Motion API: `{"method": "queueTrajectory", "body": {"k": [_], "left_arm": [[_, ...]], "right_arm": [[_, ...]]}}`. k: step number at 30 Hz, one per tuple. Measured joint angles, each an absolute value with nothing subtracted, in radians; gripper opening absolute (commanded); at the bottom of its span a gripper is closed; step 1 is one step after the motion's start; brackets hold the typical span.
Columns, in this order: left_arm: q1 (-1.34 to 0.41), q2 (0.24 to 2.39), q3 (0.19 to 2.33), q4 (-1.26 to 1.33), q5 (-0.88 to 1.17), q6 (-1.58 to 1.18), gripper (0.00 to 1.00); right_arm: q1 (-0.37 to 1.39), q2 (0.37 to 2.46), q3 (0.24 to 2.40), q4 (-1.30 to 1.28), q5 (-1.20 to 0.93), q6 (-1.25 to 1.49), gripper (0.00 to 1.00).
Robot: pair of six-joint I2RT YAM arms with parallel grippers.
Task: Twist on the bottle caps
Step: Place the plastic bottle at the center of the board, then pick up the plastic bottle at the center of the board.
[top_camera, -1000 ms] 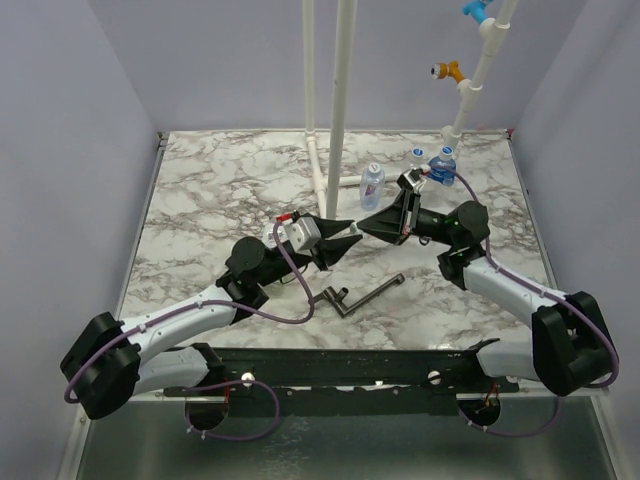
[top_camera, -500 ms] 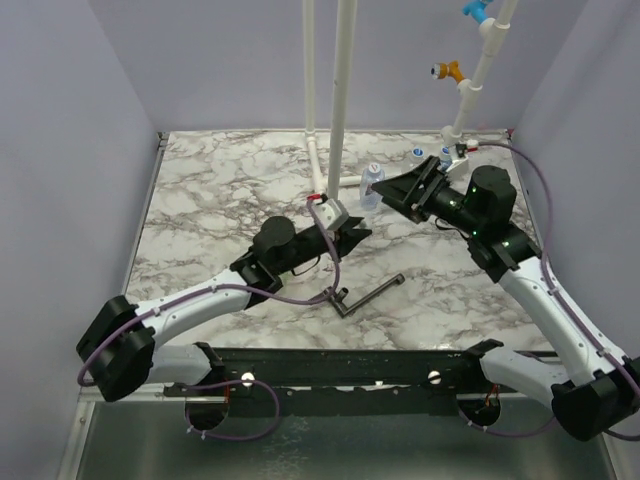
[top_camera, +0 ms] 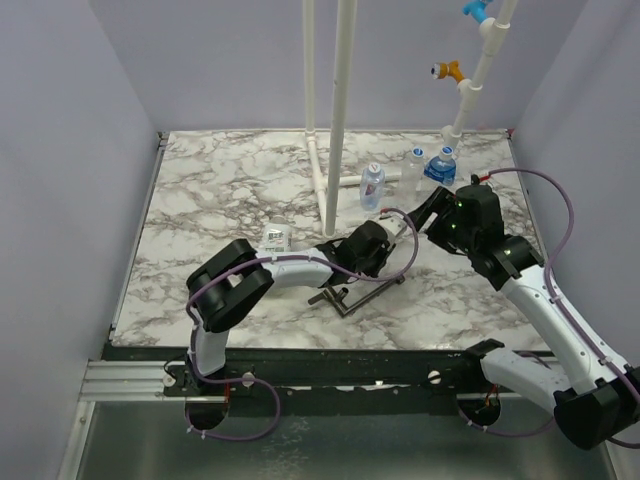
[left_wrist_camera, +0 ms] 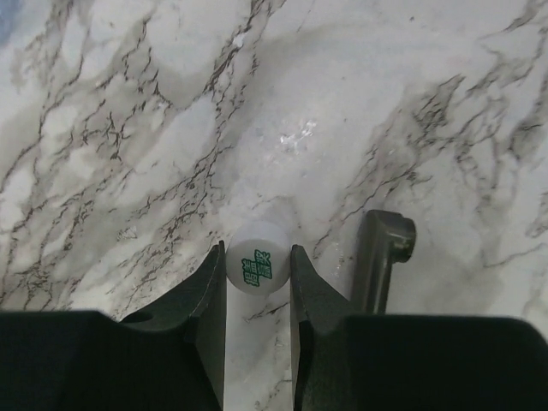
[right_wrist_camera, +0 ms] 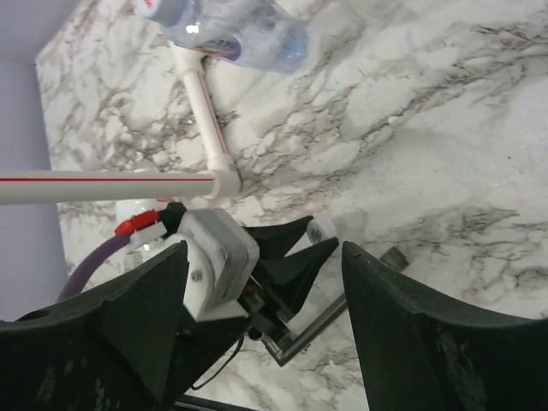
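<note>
While left gripper [left_wrist_camera: 258,253] clamps cap [left_wrist_camera: 259,269] (green print showing), right gripper [right_wrist_camera: 264,248] jaws apart: keep cap level, seat squarely on bottle [top_camera: 372,186] at 1 o'clock.

The cap [left_wrist_camera: 259,268] is white with green print, between black fingers [left_wrist_camera: 208,304]. The table [top_camera: 220,190] is white marble veined grey-brown; at one o'clock a bottle [top_camera: 441,166] carries a blue label.

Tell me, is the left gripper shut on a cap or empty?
Shut: the left gripper clamps a white bottle cap, touching both its sides.
</note>
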State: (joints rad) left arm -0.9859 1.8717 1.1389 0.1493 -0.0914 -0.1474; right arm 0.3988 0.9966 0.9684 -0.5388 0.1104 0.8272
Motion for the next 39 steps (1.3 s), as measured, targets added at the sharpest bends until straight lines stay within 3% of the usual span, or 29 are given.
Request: {"method": "queueTrajectory", "body": {"k": [5,9,12,14,15,21,25,35,39], "left_arm": [[-0.984,1.951,1.168,0.106,-0.143,-0.199,0.33],[-0.983,1.966,1.173,0.091,-0.169,-0.227,0.52],[-0.983,1.966,1.177,0.080,-0.179,-0.237,0.69],[-0.983,1.966,1.179,0.077,-0.183,-0.243,0.95],[-0.983,1.966,1.179,0.076,-0.184,-0.243,0.99],[-0.984,1.910,1.150,0.063,-0.169,-0.223,0.99],[-1.000,1.728,1.076,0.018,-0.139,-0.223,0.99],[-1.017,1.344,1.099,-0.417,-0.282,-0.439,0.99],[-0.944,1.239,1.074,-0.595,-0.365,-0.571,0.99]], "right_arm": [[0.398,0.997,0.934,-0.568,0.139,0.818,0.75],[0.398,0.996,0.922,-0.574,0.144,0.818,0.76],[0.398,0.994,0.914,-0.575,0.144,0.817,0.77],[0.398,0.993,0.911,-0.575,0.144,0.817,0.78],[0.398,0.993,0.911,-0.576,0.145,0.817,0.78],[0.398,0.991,0.910,-0.578,0.157,0.818,0.82],[0.398,0.989,0.910,-0.578,0.176,0.817,0.82],[0.398,1.079,0.897,-0.577,0.206,0.826,0.84],[0.398,1.142,0.880,-0.576,0.204,0.829,0.84]]}}
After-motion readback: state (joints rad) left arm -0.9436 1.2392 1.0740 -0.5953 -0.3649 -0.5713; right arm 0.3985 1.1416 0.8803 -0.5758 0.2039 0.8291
